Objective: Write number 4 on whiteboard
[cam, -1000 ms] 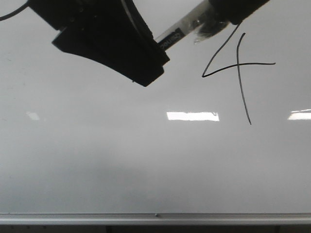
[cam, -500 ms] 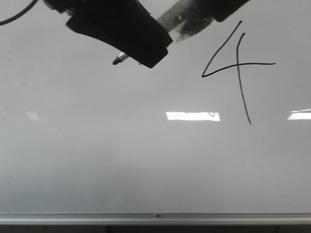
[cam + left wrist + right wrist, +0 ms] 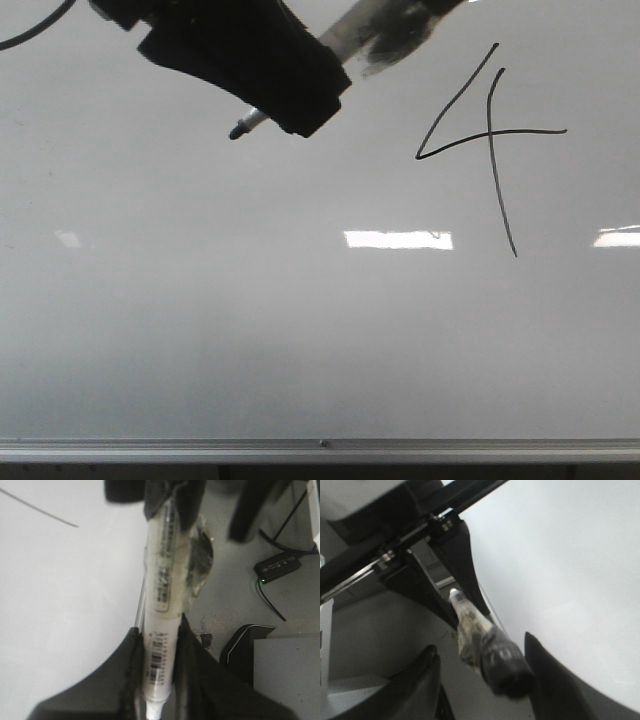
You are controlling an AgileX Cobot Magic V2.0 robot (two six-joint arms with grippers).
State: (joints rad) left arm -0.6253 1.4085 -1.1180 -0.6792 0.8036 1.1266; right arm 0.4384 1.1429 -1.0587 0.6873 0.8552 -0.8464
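Along the near edge of the front view runs the silver bottom rail of the whiteboard (image 3: 200, 330), whose glossy pale surface fills the rest of the frame and carries bright rectangular reflections.

Writing: the number 4 (image 3: 490, 135) stands on the upper right part of the board in thin black line, open at the top. Its long stroke runs near to far with a slight slant, the lower end leaning right; the crossbar runs left to right.

Marker (image 3: 162, 615): pale barrel with a printed label and barcode, text too blurred to read. In the front view its long axis slants from upper right down to lower left, dark tip (image 3: 236, 130) pointing left, well left of the numeral. Contact between tip and board cannot be determined.

Left gripper (image 3: 157, 680): fingers clenched on the marker barrel, one either side, near the tip end.

Right gripper (image 3: 482, 680): fingers stand apart on either side of the marker's dark rear end (image 3: 505, 667); no contact visible, released.
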